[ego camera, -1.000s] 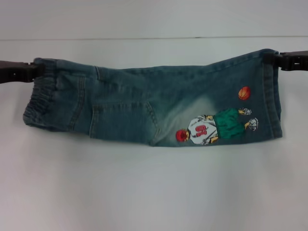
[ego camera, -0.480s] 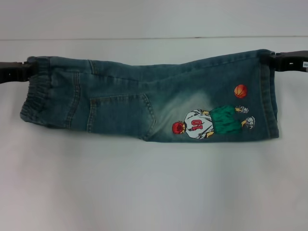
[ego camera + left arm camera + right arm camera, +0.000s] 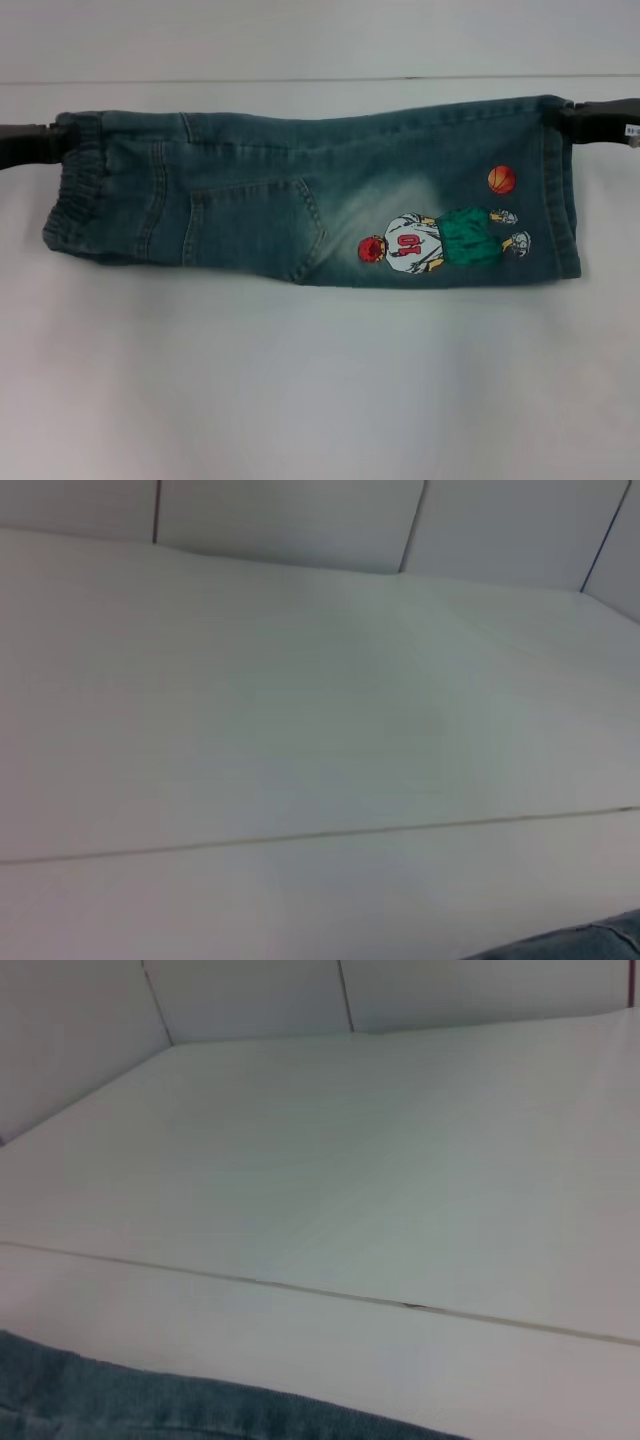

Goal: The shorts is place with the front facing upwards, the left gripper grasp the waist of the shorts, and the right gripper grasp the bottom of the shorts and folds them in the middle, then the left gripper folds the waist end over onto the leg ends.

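The blue denim shorts (image 3: 260, 200) are doubled lengthwise and stretched sideways across the white table (image 3: 320, 390) in the head view. The basketball-player print (image 3: 440, 240) faces up near the right end. My left gripper (image 3: 66, 138) is shut on the far corner of the gathered elastic waist (image 3: 68, 195) at the left. At the right, my right gripper (image 3: 560, 118) is shut on the far corner of the bottom of the shorts (image 3: 560, 200), where the stitched leg ends lie stacked. A strip of denim (image 3: 590, 945) edges the left wrist view, and denim (image 3: 150, 1405) also shows in the right wrist view.
A thin seam (image 3: 320, 80) runs across the white table behind the shorts. White wall panels (image 3: 290, 520) stand beyond the far edge. Bare tabletop lies in front of the shorts.
Both grippers have drawn the shorts tauter and slightly away from me. The sagging far edge has straightened and the near edge has shifted back.
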Controlling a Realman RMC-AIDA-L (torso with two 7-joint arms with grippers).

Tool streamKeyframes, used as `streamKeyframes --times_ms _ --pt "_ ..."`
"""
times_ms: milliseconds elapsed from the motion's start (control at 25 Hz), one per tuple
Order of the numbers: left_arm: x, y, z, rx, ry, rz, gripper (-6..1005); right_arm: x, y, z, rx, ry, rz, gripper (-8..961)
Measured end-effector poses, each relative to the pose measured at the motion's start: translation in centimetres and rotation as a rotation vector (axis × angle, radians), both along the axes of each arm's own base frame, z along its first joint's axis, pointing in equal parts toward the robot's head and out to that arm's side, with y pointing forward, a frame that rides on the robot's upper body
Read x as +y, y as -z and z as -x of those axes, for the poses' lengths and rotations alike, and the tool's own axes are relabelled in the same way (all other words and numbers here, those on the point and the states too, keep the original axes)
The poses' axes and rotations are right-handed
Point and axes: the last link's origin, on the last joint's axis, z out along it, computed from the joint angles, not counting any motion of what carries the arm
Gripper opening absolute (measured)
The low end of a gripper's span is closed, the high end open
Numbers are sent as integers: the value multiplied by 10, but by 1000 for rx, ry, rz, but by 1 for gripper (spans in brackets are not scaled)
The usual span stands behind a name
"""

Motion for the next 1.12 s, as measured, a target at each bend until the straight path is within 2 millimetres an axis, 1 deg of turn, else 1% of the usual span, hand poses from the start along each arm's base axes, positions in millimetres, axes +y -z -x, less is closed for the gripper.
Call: streamKeyframes --times_ms 400,640,1000,1120 --pt "7 3 -2 9 -5 -17 58 11 4 8 -49 -19 -16 43" --pt "8 6 0 15 -17 -33 58 17 12 12 -95 -31 -28 42" --pt "12 18 0 17 -34 -22 59 23 27 19 -134 -44 -10 43" --pt "13 20 0 20 -36 -18 60 25 30 20 -142 -44 -12 43"
